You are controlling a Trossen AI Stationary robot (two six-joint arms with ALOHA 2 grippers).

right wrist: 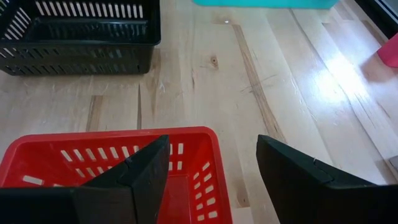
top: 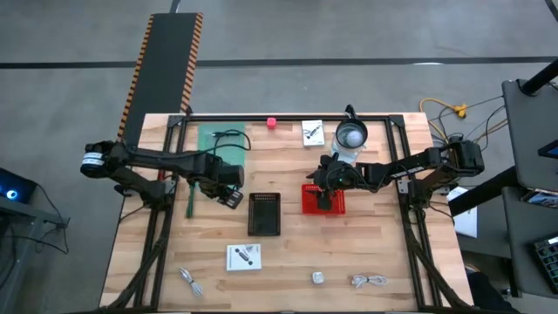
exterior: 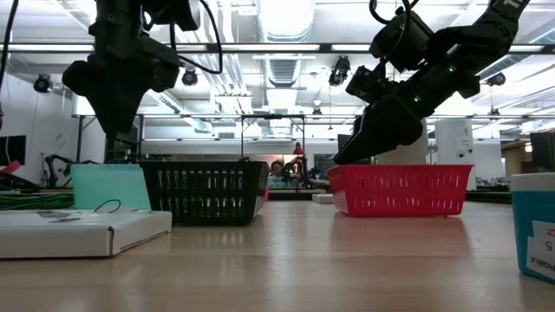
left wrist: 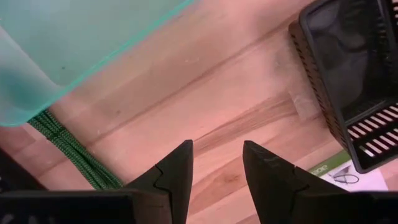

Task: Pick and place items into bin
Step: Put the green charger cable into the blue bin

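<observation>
Right now I have the right gripper (top: pixel 326 197) hanging over the red bin (top: pixel 335 204) near the middle of the table, its fingers spread wide with nothing between them; in its wrist view I can see part of the bin's floor and it looks bare, so I judge little or nothing has gone in yet; the left gripper (top: pixel 232 198) sits over bare wood between the green mat (top: pixel 209 139) and the black bin (top: pixel 265 214), jaws partly parted and empty as well; most of the items are out on the table: one flat white box (top: pixel 244 256) towards the near edge, a second white box (top: pixel 313 133) and the pink blob (top: pixel 272 123) by the far edge, a pale cable bundle at the near left, the tiny silver cube (top: pixel 318 277) and a cable bundle (top: pixel 370 281) at the near right; I cannot make out a pen; the clear jug (top: pixel 350 137) stands just behind the red bin and stays put; by my reckoning nearly all the picking is left to do
</observation>
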